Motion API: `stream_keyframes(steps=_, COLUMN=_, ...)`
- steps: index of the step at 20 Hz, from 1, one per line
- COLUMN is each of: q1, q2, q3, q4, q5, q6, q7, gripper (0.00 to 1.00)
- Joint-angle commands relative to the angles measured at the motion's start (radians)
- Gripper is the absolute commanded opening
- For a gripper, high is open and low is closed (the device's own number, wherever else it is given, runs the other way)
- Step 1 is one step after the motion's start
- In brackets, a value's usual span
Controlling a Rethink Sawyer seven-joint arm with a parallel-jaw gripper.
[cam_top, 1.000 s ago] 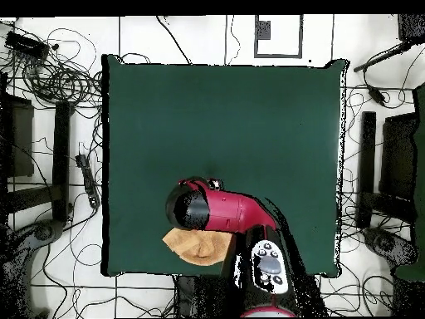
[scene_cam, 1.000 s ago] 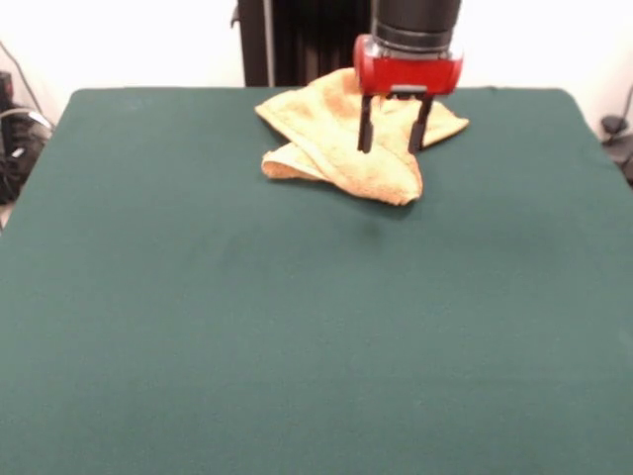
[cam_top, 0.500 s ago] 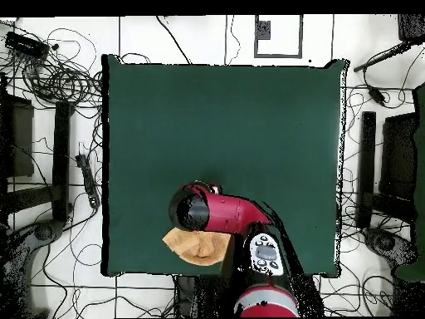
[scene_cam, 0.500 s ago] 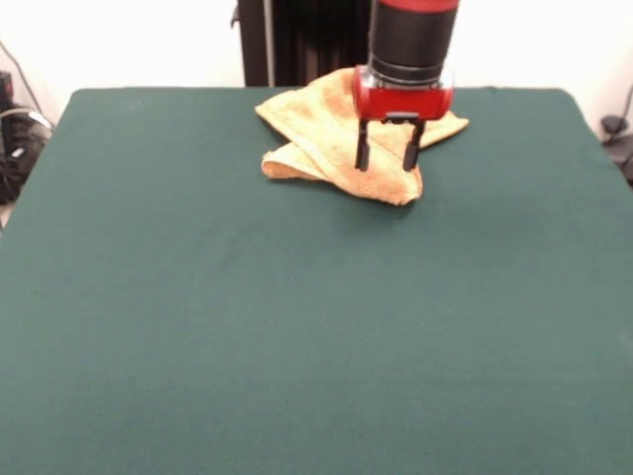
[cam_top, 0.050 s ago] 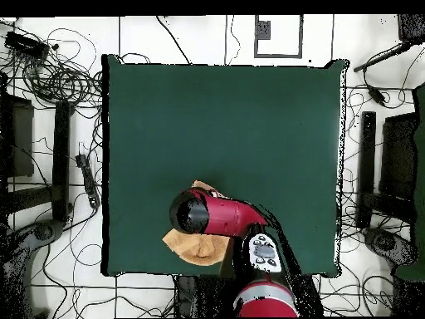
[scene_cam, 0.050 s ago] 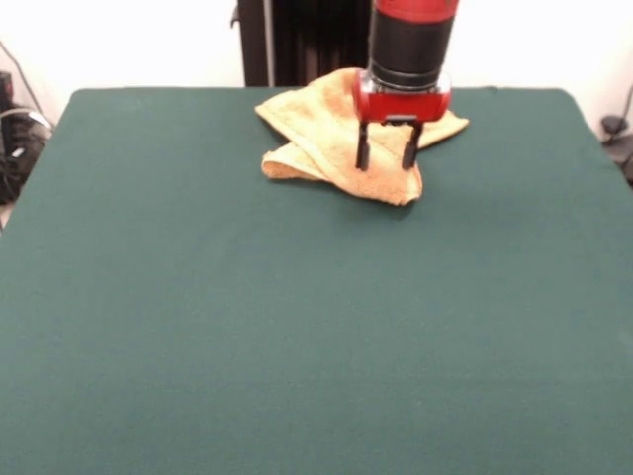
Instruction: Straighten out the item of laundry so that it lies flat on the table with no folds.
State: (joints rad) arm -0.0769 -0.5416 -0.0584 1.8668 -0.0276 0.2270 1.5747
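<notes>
We are lining up a grasp on the crumpled towel [scene_cam, 0.050 s ago: 341, 134]
Our tool [scene_cam, 0.050 s ago: 385, 156] is hanging open and empty over the towel's folds at the desk's [scene_cam, 0.050 s ago: 297, 327] far edge; we should be pinching one top layer only

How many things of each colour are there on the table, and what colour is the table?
Yellow-orange: 1, the crumpled towel
Red and black: 1, the gripper above the towel, jaws open
Dark green: 1, the table itself
Total: 3
</notes>
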Motion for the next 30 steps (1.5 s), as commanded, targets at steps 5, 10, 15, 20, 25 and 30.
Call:
stream_keyframes(steps=5, q1=0.039, q2=-0.091, q3=0.069, q4=0.069, q5=-0.001, q6=0.077, q7=0.142, gripper=1.0)
stream_keyframes(steps=10, q1=0.06, q2=-0.079, q3=0.048, q4=-0.02, q5=0.02, q6=0.159, q7=0.137, gripper=1.0)
stream_keyframes(steps=15, q1=0.066, q2=-0.082, q3=0.048, q4=-0.023, q5=0.019, q6=0.16, q7=0.144, gripper=1.0)
stream_keyframes(steps=20, q1=0.059, q2=-0.082, q3=0.052, q4=-0.026, q5=0.017, q6=0.161, q7=0.14, gripper=1.0)
stream_keyframes(steps=25, q1=0.053, q2=-0.082, q3=0.055, q4=-0.018, q5=0.017, q6=0.149, q7=0.143, gripper=1.0)
stream_keyframes(steps=30, q1=0.053, q2=-0.082, q3=0.056, q4=-0.022, q5=0.016, q6=0.152, q7=0.141, gripper=1.0)
